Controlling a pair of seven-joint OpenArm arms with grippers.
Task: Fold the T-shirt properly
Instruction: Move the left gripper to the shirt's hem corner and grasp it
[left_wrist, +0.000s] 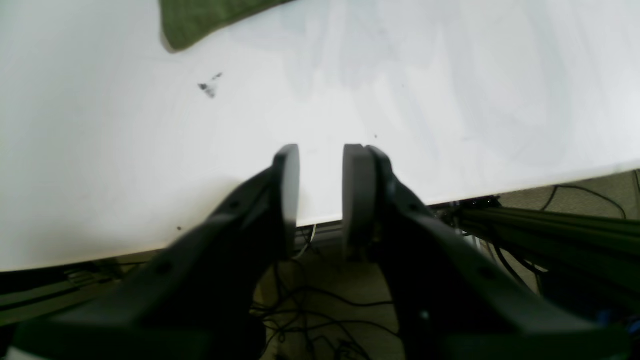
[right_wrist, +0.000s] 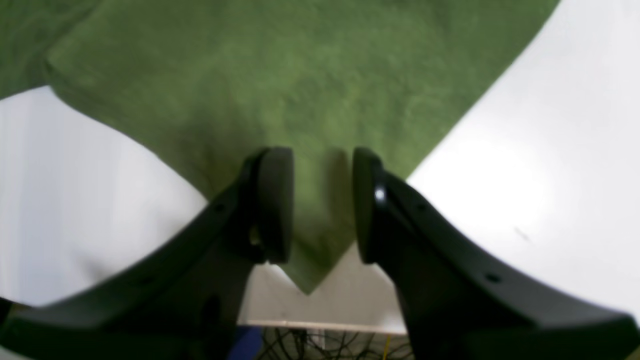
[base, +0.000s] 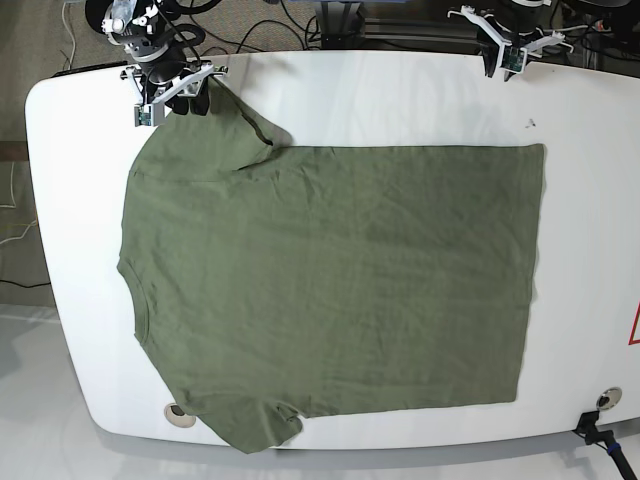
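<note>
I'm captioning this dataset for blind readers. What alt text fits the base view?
An olive-green T-shirt lies spread flat on a white table, collar toward the view's left. The right gripper sits at the shirt's upper sleeve, its fingers apart; the left gripper hangs over bare table at the far edge.

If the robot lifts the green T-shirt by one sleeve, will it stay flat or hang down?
The T-shirt probably hangs limp: it looks thin, soft and wrinkled. Spread so wide over the table, most of it would likely drag behind. It seems light.
</note>
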